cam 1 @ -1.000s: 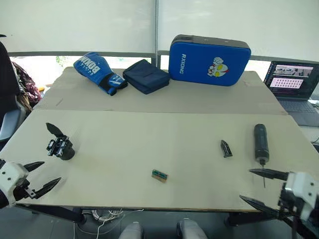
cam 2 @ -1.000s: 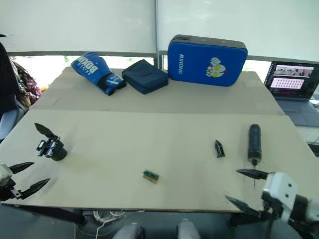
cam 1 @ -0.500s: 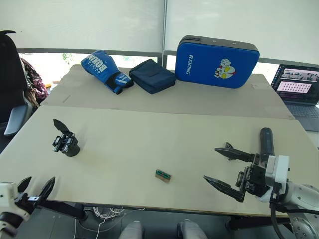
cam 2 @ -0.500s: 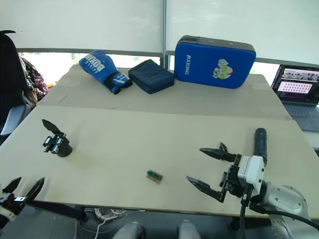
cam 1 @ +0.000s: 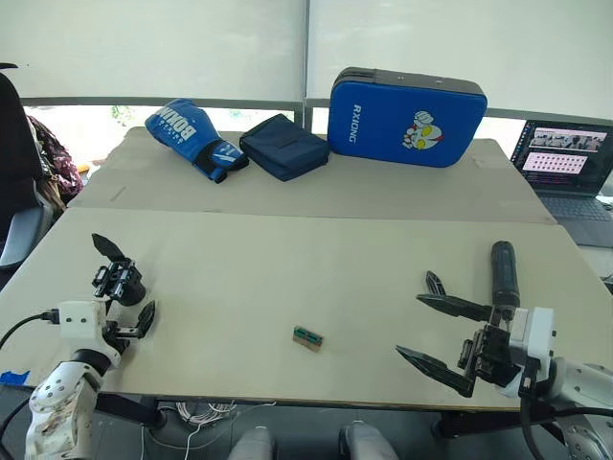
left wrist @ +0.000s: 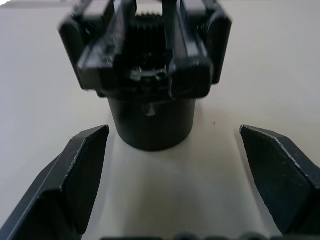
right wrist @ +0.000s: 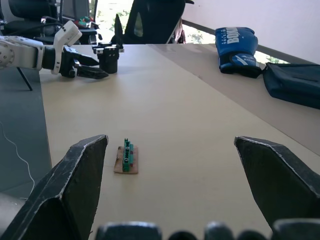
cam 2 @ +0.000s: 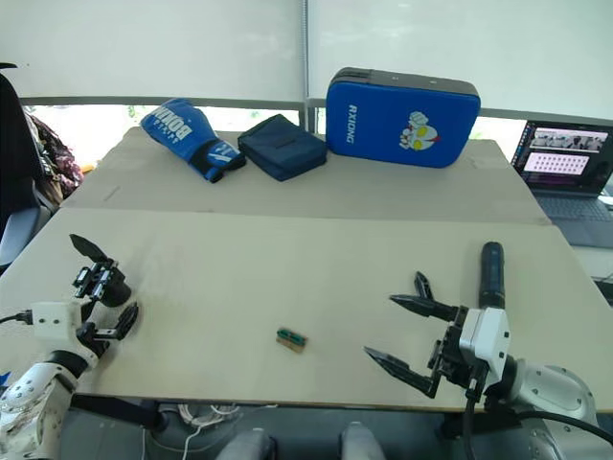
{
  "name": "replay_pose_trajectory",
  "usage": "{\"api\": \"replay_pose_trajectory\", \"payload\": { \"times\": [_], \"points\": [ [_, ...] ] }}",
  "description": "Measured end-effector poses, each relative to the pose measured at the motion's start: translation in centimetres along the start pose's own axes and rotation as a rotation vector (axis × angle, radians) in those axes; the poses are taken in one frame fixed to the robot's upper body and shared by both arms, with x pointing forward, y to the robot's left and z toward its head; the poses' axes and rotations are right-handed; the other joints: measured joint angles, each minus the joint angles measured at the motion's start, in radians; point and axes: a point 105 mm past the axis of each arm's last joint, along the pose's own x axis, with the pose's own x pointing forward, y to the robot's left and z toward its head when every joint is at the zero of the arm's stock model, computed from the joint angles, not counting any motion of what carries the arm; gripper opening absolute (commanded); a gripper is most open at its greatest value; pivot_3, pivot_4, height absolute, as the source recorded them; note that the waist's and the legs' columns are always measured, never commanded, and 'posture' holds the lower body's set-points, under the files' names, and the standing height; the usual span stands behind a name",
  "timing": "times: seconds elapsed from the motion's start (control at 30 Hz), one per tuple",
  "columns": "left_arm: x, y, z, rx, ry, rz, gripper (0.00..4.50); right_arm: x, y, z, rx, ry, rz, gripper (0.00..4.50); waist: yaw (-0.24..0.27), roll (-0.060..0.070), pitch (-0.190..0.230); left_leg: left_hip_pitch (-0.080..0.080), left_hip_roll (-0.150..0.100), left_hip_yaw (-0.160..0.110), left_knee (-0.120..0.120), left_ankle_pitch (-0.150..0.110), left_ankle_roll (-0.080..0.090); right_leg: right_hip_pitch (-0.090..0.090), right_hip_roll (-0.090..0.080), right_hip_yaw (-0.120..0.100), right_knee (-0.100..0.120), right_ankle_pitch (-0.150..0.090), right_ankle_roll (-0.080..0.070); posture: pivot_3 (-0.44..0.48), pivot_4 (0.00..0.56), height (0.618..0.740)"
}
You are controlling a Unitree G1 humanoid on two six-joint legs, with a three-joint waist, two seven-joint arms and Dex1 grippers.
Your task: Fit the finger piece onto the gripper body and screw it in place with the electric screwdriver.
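The counter (cam 1: 287, 259) carries, along its far edge, a blue pad (cam 1: 404, 117), a dark pouch (cam 1: 282, 147) and a blue boxing glove (cam 1: 190, 136), with a laptop (cam 1: 563, 163) off to the right. Nearer the robot, the electric screwdriver (cam 1: 502, 274) lies on the right side, bit toward the near edge. The right hand (cam 1: 436, 333) hovers just beside it with its fingers spread wide and holding nothing, one fingertip close to the finger piece (cam 1: 435, 284), which lies on the counter left of the screwdriver. At the left side the gripper body (cam 1: 117, 278) stands with its pointed finger up, and the left hand (left wrist: 175, 175) is open around its round base, fingers apart from it on both sides. A small green block (cam 1: 306, 336) lies mid-counter. The step looks like the opening pickup: nothing is gripped yet. Next, the left hand likely needs to close on the base while the right settles over the finger piece.
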Motion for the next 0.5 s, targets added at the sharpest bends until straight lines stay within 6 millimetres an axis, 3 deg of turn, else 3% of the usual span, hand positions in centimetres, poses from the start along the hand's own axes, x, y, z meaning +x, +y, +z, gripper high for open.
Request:
{"api": "replay_pose_trajectory", "payload": {
  "times": [0.37, 0.47, 0.5],
  "points": [
    [2.5, -0.4, 0.2, 0.002, -0.016, 0.006, 4.43, -0.2, 0.1, -0.3, -0.009, 0.016, -0.016, 4.50, 0.008, 0.005, -0.003, 0.001, 0.000, 0.000, 0.000, 0.000, 0.000, 0.001, 0.000, 0.001, 0.000, 0.000, 0.000, 0.000, 0.150, 0.740],
    [2.4, -0.3, 0.1, 0.014, -0.018, 0.006, 3.64, -0.7, 0.4, -0.7, 0.013, 0.029, -0.031, 4.50, 0.008, 0.007, -0.004, 0.001, 0.000, 0.000, 0.000, 0.000, 0.000, 0.001, 0.000, 0.001, 0.000, 0.000, 0.000, 0.000, 0.150, 0.740],
    [2.4, -0.3, 0.1, 0.015, -0.017, 0.007, 3.16, -0.8, 0.5, -0.9, 0.022, 0.033, -0.037, 4.50, 0.008, 0.007, -0.004, 0.001, 0.000, 0.000, 0.000, 0.000, 0.000, 0.001, 0.000, 0.001, 0.000, 0.000, 0.000, 0.000, 0.150, 0.740]
  ]
}}
